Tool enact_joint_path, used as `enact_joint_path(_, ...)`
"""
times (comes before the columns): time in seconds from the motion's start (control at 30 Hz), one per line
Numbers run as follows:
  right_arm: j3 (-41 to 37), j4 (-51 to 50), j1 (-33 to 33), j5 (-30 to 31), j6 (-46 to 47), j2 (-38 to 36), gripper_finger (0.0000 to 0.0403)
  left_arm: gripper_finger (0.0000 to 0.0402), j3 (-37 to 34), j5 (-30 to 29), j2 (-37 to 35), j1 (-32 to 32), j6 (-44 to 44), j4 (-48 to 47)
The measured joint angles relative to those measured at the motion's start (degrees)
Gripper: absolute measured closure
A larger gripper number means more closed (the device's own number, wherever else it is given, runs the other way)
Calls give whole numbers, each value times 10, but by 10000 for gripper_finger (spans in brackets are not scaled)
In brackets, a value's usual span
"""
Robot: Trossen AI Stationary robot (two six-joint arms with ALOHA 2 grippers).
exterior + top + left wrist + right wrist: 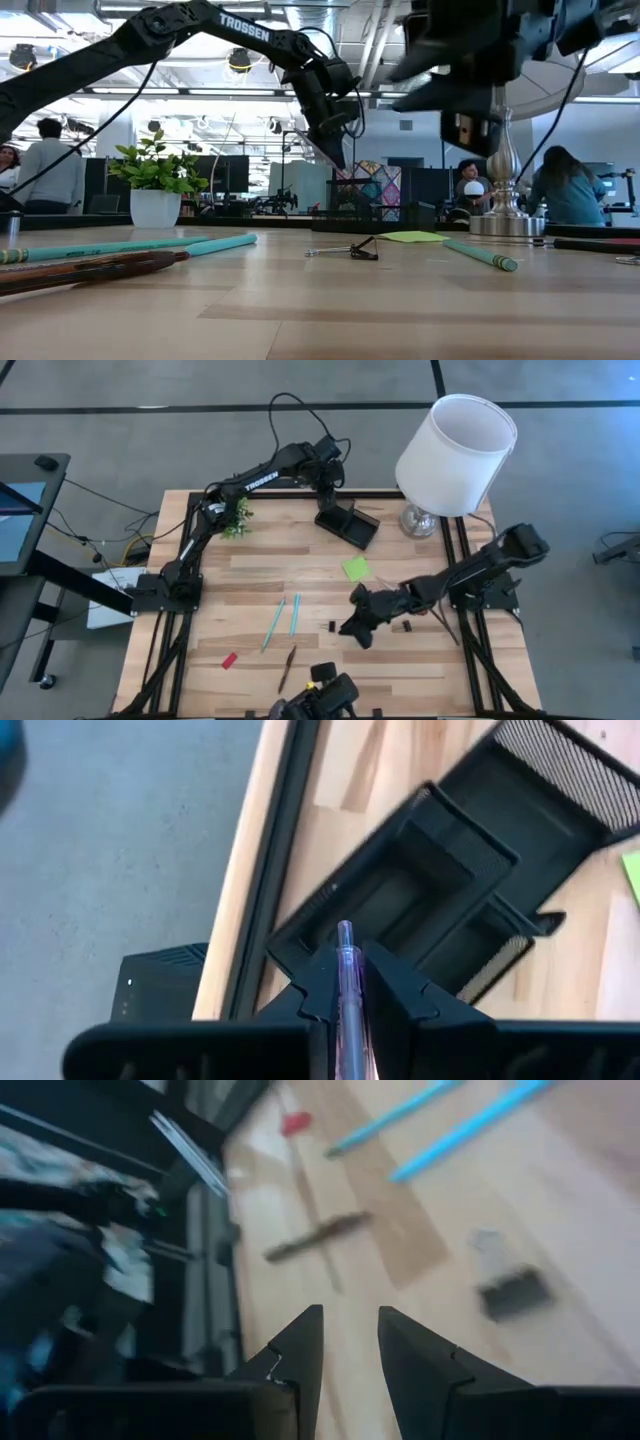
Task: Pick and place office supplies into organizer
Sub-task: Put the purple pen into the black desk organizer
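Left wrist view shows the organizer (pixel 470 910) as a black mesh tray with a deep boxy pen compartment and a lower flat section, its walls finely perforated. It sits on pale butcher-block wood near the table (pixel 250 575) edge, at about twelve o'clock on the tabletop in the high view. The left gripper (pixel 345 982) hovers just over it with its dark angular fingers clamped on a thin, glossy purple pen (pixel 346 970), whose tip points toward the pen compartment.

At about four o'clock on the table the right gripper (pixel 348 1342) hangs above the wood, its fingers parted by a narrow gap and gripping nothing. Below and ahead of it lies a small black clip (pixel 512 1293) (blurred, with a metal loop beside it). Two slim teal pens (pixel 284 618) lie side by side near the table's centre. A brown pencil (pixel 288 666) rests at about six o'clock, and a small red eraser (pixel 230 660) sits toward seven o'clock. A lime-green sticky-note pad (pixel 355 568), flat and square, lies between the organizer and the right gripper. A white-shaded lamp (pixel 455 455) stands at about one o'clock.
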Motion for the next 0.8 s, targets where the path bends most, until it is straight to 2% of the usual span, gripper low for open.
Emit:
enact_joint_path(0.27,1,110,-3,14,23,58,310,384,-1,-8,5,-11,3,9)
enact_joint_path(0.8,1,121,-24,13,14,59,310,384,-1,1,39,-17,-14,0)
